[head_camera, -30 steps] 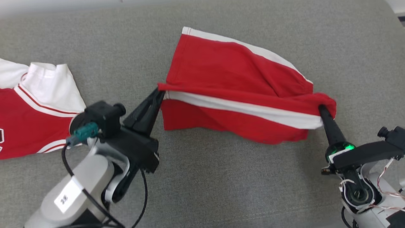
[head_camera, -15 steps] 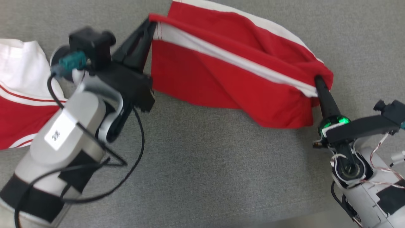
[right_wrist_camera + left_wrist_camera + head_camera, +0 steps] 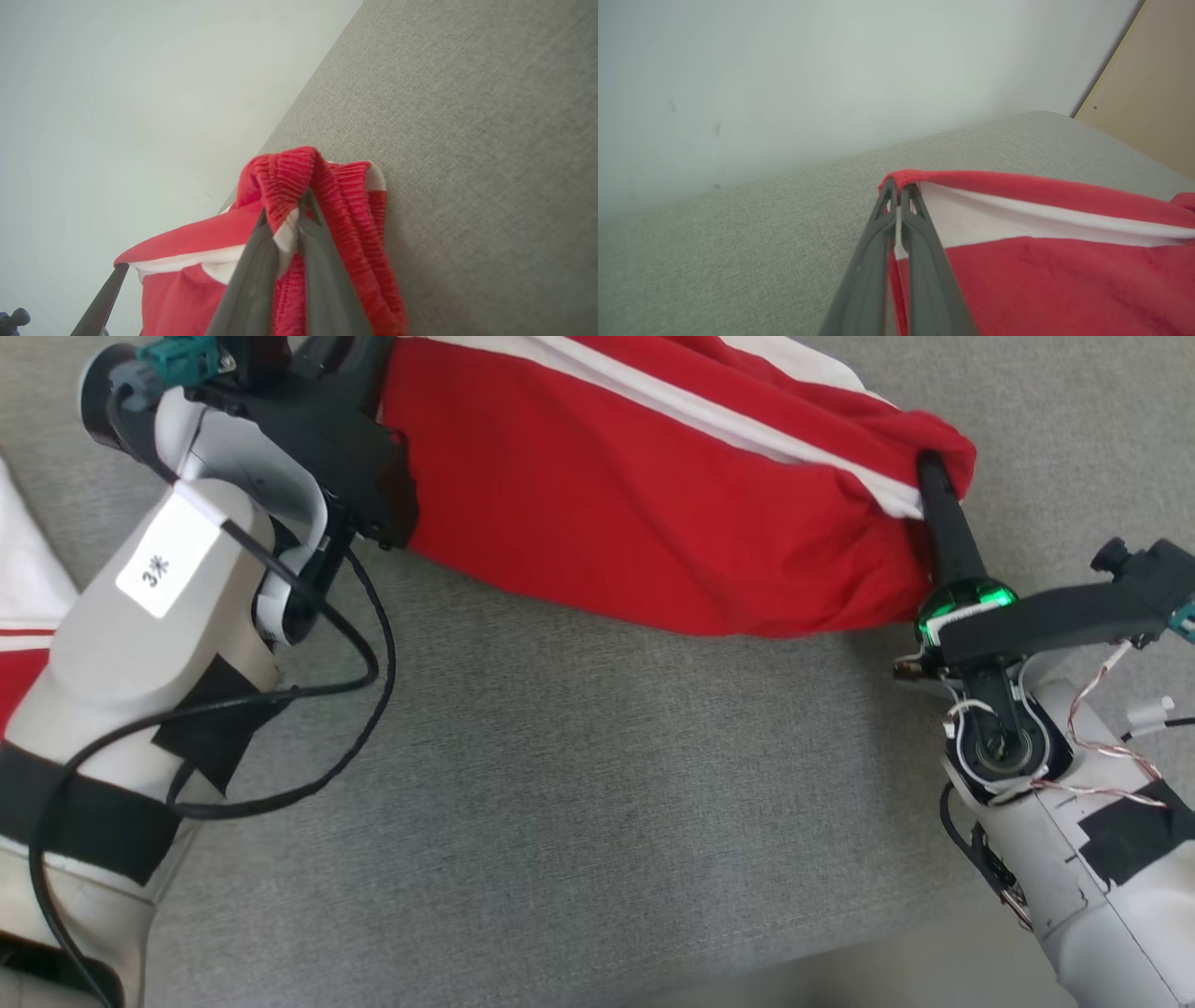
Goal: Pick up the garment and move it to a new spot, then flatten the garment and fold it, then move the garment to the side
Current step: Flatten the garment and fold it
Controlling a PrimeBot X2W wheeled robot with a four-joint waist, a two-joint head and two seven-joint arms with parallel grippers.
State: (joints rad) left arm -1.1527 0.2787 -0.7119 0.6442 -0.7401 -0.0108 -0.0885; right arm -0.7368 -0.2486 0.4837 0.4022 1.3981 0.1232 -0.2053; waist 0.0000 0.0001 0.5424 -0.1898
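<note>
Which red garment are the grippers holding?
The white-striped shorts, pinched by the left gripper and right gripper; the jersey lies untouched at far left.

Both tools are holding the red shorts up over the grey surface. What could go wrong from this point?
The left tool pinches only the very edge of the hem of the red shorts, so a tug could pull the cloth free. The right tool grips a bunched waistband, so the shorts may land creased and resist flattening. The loose black cable loops just beside the hanging cloth and might snag it.
</note>
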